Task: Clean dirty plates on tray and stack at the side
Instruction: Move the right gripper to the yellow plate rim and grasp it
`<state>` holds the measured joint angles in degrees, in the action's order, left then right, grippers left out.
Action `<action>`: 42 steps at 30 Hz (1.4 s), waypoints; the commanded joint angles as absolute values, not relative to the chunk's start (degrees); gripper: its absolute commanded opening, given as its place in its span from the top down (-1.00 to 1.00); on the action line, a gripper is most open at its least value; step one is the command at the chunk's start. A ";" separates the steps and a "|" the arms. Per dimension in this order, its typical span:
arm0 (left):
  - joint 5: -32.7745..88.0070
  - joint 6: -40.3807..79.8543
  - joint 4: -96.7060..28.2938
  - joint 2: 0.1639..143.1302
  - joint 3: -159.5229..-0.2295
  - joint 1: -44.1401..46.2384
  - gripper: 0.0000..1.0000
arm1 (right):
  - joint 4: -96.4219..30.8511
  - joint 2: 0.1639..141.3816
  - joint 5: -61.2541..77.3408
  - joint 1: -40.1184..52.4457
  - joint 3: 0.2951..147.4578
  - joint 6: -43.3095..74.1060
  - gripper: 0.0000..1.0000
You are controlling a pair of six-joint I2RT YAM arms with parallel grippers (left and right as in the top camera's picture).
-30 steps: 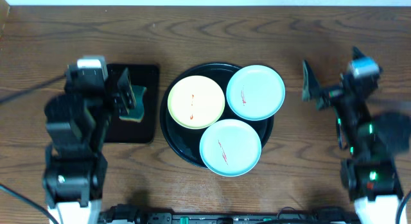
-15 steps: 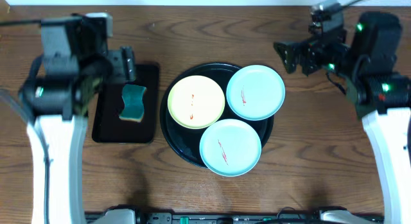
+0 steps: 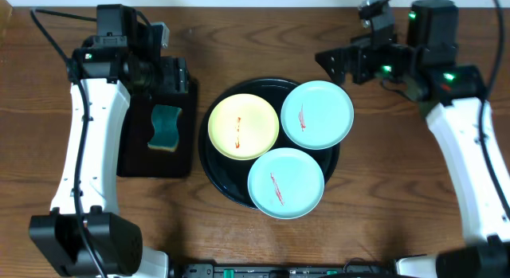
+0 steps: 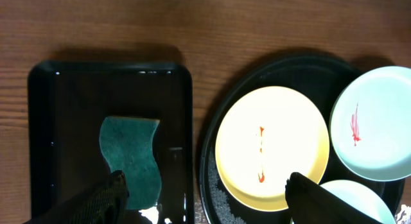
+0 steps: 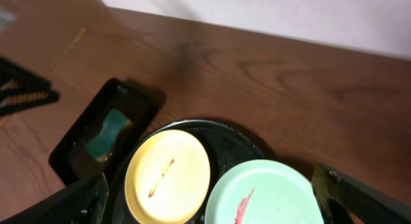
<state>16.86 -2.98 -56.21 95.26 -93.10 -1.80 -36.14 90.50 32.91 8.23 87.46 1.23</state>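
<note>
The round black tray [image 3: 212, 165] holds three plates. A pale yellow plate [image 3: 243, 127] lies at its left, one mint-blue plate [image 3: 317, 115] at its upper right, another [image 3: 285, 182] at the front. All have red sauce smears. My left gripper [image 3: 171, 74] is open and empty above the far end of the rectangular tray. My right gripper [image 3: 341, 63] is open and empty, high beyond the round tray's far right rim. The left wrist view shows the yellow plate [image 4: 273, 144] between my open fingers [image 4: 205, 201]. The right wrist view shows my open right fingers [image 5: 212, 198], the yellow plate [image 5: 168, 176] and a mint-blue plate [image 5: 266, 195].
A teal sponge [image 3: 166, 127] lies on a small rectangular black tray [image 3: 131, 158] left of the round tray; it also shows in the left wrist view [image 4: 128, 160]. Brown wooden table [image 3: 398, 190] all around. A pale wall runs along the far edge [image 5: 289, 12].
Both arms have swung inward and come lower. Both grippers stay open and empty. The plates and sponge have not moved.
</note>
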 commanded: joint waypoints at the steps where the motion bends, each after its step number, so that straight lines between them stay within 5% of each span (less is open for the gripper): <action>1: 17.98 -2.87 -56.36 95.81 -94.08 -1.67 -0.58 | -34.30 97.17 28.62 12.23 88.29 11.81 -0.98; 8: 15.86 -4.69 -58.11 95.64 -94.11 -2.24 -0.58 | -34.68 106.34 16.53 20.97 88.29 22.22 -0.58; 15: 0.12 -0.62 -60.01 95.66 -94.08 -2.35 -0.59 | -36.49 110.96 9.15 26.17 88.29 27.88 -0.12; 42: -4.78 1.63 -59.11 96.73 -94.08 -2.33 -0.58 | -47.35 116.92 -2.98 37.89 88.29 35.14 0.51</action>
